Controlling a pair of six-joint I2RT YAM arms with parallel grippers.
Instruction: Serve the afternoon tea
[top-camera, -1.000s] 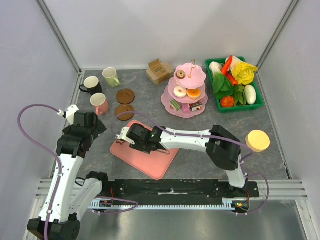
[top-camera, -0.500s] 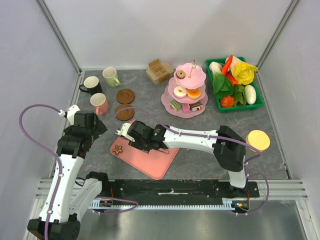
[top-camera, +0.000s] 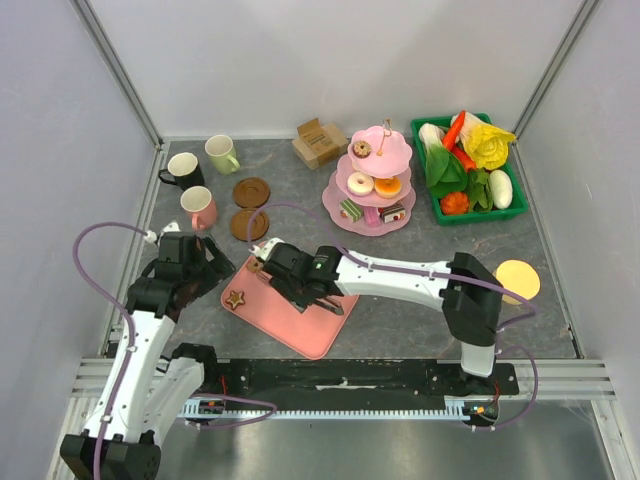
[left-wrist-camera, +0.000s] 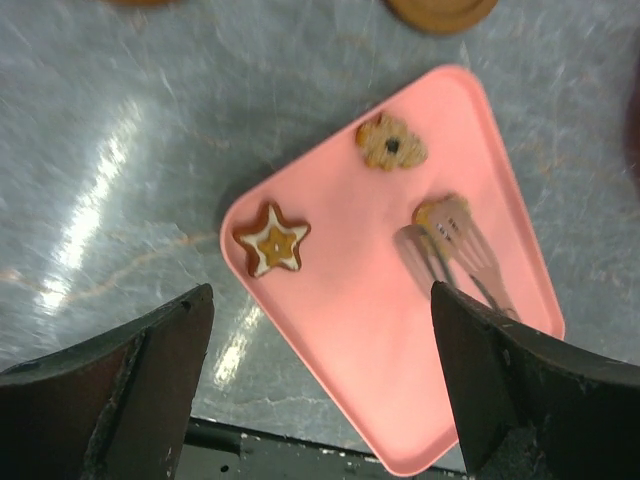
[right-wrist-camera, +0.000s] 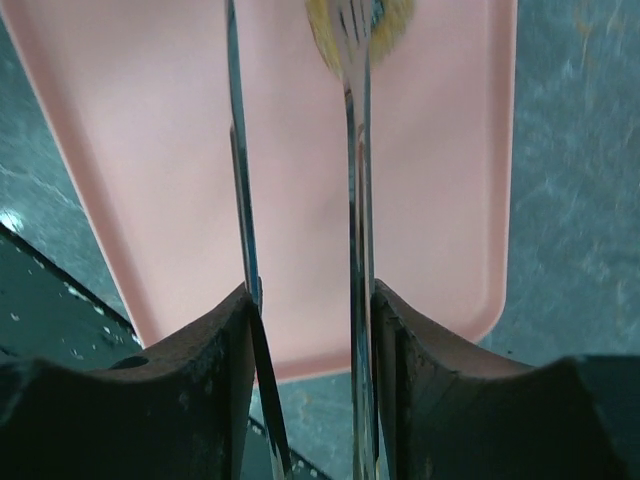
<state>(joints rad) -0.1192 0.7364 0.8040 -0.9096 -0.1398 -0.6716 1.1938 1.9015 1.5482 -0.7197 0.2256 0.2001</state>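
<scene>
Pink tray (top-camera: 300, 325), near centre, has three cookies on it: a star cookie (left-wrist-camera: 270, 240) at its left corner, a flower cookie (left-wrist-camera: 391, 144) by the far corner, and a golden cookie (left-wrist-camera: 440, 213) beside that. The right gripper (right-wrist-camera: 310, 330) is pinching metal tongs (right-wrist-camera: 355, 200), tips over the golden cookie. The left gripper (left-wrist-camera: 318, 300) hangs over the table just left of the tray, jaws spread wide and holding nothing. The mugs (top-camera: 199, 206) and coasters (top-camera: 251, 191) are far left.

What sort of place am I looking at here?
Probably a robot lab test cell, not a café: blank white walls, left arm and right arm bolted to the table, toy pastries on a tiered stand.
</scene>
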